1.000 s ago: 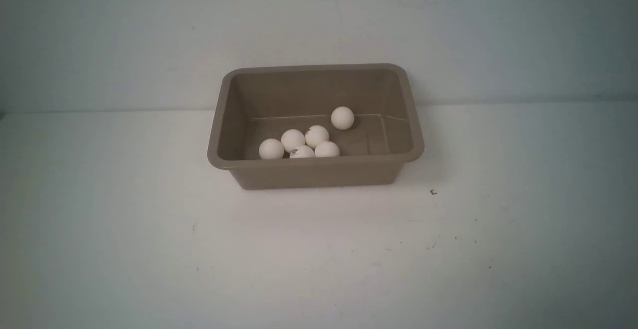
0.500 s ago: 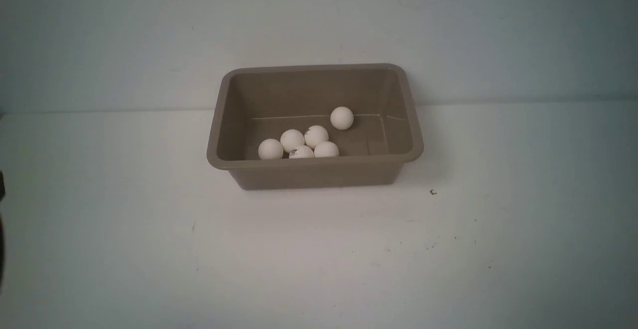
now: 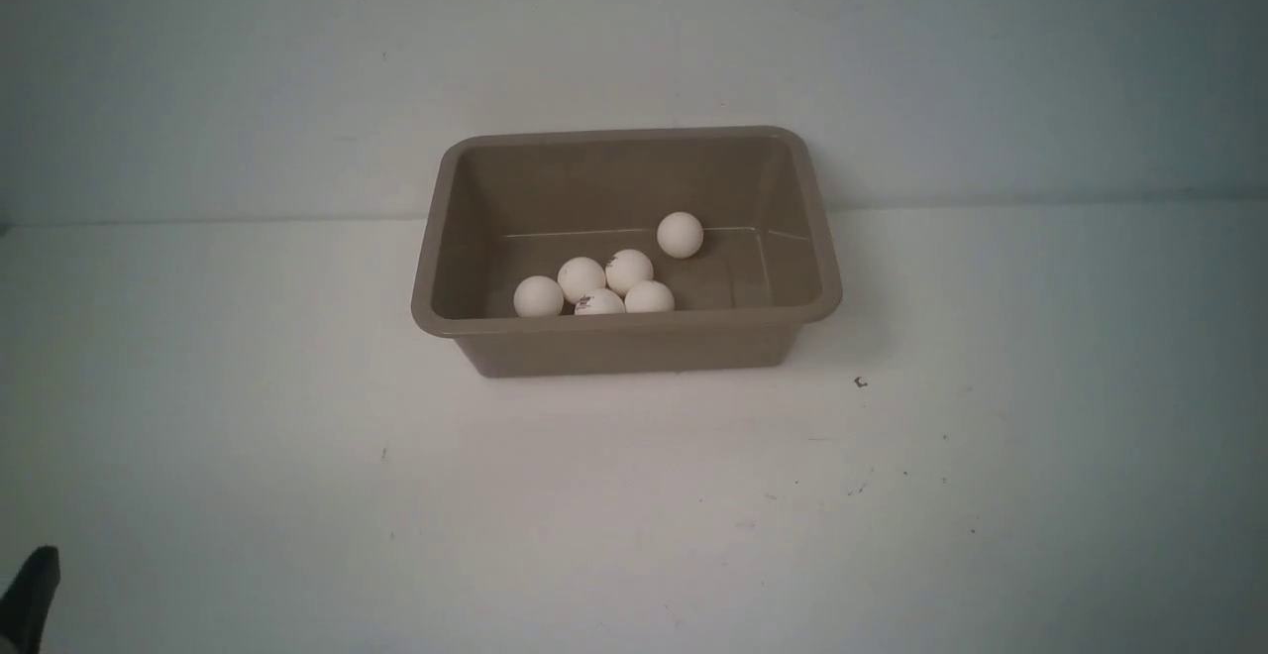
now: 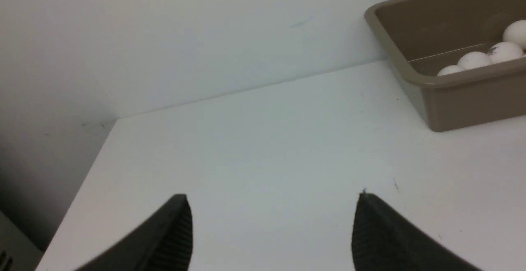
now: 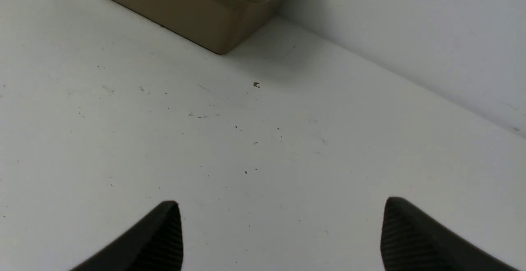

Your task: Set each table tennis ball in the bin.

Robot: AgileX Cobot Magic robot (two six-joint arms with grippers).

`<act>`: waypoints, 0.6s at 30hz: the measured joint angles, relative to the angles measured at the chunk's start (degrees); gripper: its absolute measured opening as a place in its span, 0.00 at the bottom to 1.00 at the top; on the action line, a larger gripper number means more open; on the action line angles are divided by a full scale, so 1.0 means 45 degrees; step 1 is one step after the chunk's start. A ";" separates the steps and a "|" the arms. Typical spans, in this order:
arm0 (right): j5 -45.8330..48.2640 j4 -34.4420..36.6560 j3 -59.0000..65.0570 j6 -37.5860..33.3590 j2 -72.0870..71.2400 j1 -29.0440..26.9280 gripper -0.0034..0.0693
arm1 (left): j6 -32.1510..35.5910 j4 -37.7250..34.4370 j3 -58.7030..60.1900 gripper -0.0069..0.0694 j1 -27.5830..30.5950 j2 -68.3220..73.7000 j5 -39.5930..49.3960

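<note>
Taupe plastic bin (image 3: 626, 342) already holds all six table tennis balls (image 3: 604, 282): five clustered against its near wall, one alone toward its far wall. No ball shows outside the bin. Both grippers sit well back on the bin's near side, the left gripper (image 4: 271, 221) and right gripper (image 5: 281, 230) each with fingers spread apart and empty, so by my reading nothing remains to pick

All views share bin (image 3: 624, 342) (front centred).
</note>
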 joint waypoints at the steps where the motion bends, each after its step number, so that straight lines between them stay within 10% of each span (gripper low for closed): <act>1: 0.0000 0.0000 0.0000 0.0000 0.0000 0.0000 0.86 | 0.0056 0.0000 0.0052 0.70 -0.0132 -0.0198 0.0108; 18: 0.0000 0.0000 0.0000 0.0000 0.0000 0.0000 0.86 | -0.0639 0.0366 0.0613 0.70 -0.0303 -0.0533 0.0359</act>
